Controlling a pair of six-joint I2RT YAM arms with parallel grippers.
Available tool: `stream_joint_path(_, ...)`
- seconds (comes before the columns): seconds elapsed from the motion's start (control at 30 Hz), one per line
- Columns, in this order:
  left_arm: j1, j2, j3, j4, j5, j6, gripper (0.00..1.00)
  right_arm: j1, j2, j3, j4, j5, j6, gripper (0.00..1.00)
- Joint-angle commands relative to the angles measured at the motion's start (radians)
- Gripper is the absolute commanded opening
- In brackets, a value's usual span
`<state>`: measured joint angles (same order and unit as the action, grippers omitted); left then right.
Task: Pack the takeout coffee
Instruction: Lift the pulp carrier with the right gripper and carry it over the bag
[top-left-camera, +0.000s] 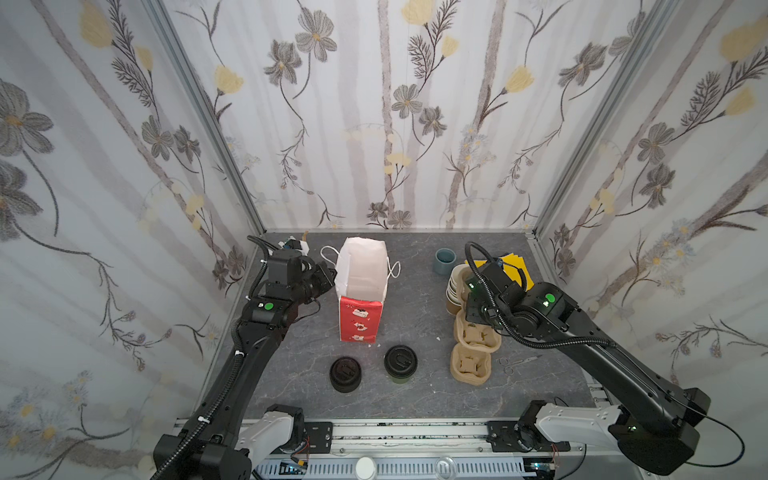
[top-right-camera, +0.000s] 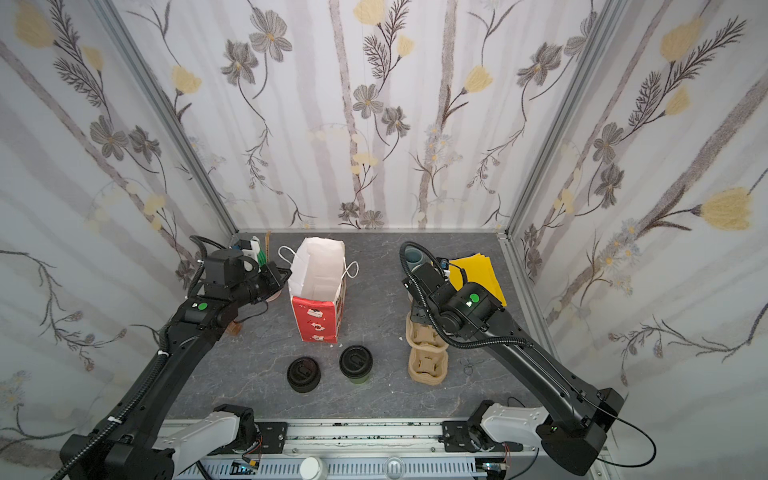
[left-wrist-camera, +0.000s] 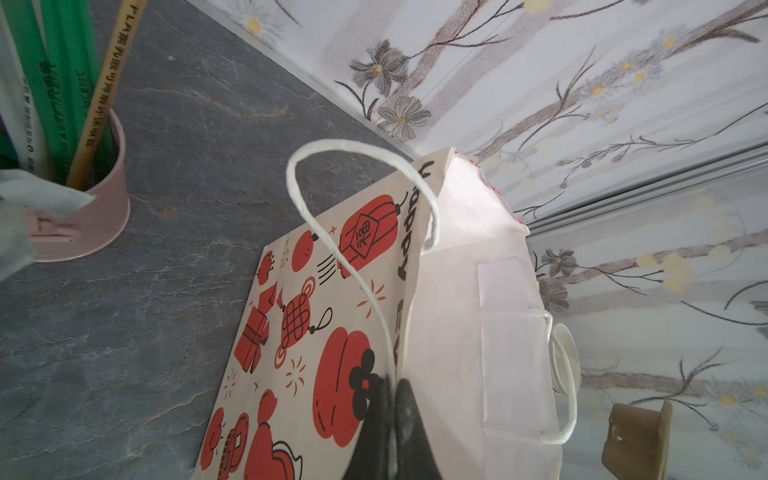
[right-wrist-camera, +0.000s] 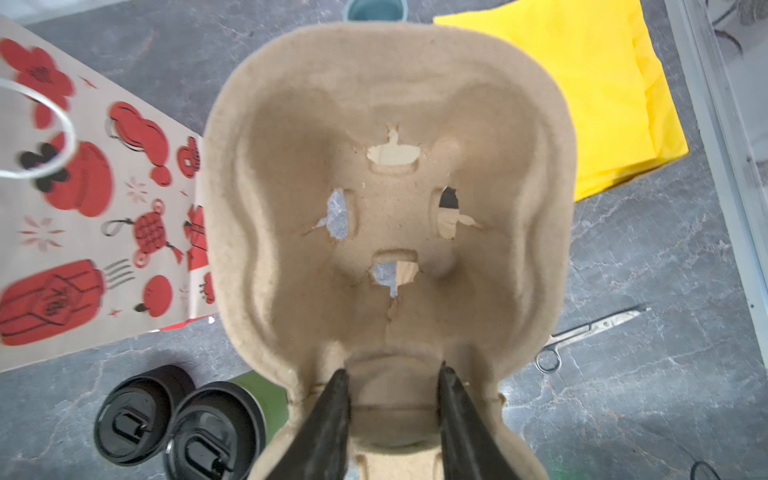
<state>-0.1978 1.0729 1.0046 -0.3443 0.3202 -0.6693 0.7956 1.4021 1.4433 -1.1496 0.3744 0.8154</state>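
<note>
Top views first: the takeout coffee (top-left-camera: 400, 363) (top-right-camera: 355, 363) sat upright near the middle of the table's front edge, just beside the squat lid stack (top-left-camera: 345, 374), with nothing gripping it. The paper bag (top-left-camera: 359, 322) stood behind it toward the back edge, mouth up. The left end effector (top-left-camera: 329, 275) was at its rim, I'd guess to keep it open and steady. The right end effector (top-left-camera: 473, 313) was down on the pulp carriers (top-left-camera: 471, 368) near the right edge (lidless cups (top-left-camera: 455, 286) crowded in right behind).

Left wrist: the end effector was pinched shut on the bag's top edge. The handle loop (left-wrist-camera: 345, 144) flopped nearby and could snag.

Right wrist: the fingers were clamped across a ridge of the top carrier (right-wrist-camera: 390, 104), probably so the coffee rides in it. Scissors (right-wrist-camera: 590, 332) and yellow napkins (right-wrist-camera: 582, 104) lay clear.
</note>
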Motion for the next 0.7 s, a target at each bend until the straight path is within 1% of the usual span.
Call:
stream_joint_path(0.0,-0.018,-0.021,-0.031,0.110,-0.044,-0.096,0.00,0.010,0.051,0.091,0.005,0.029,-0.051,0.35)
stream_joint_path(0.1,-0.026,-0.037,-0.057,0.136,-0.059,-0.119,0.00,0.017,0.114,0.196,0.005,0.023,-0.068,0.35)
stream_joint_path(0.17,-0.028,-0.043,-0.064,0.144,-0.068,-0.124,0.00,0.055,0.157,0.278,0.005,0.020,-0.076,0.35)
stream_joint_path(0.4,-0.041,-0.053,-0.097,0.174,-0.061,-0.139,0.00,0.112,0.341,0.573,0.044,-0.005,-0.093,0.35)
stream_joint_path(0.53,-0.049,-0.055,-0.111,0.192,-0.058,-0.145,0.00,0.146,0.415,0.686,0.114,-0.034,-0.087,0.35)
stream_joint_path(0.67,-0.055,-0.056,-0.115,0.201,-0.056,-0.147,0.00,0.157,0.473,0.745,0.180,-0.070,-0.067,0.35)
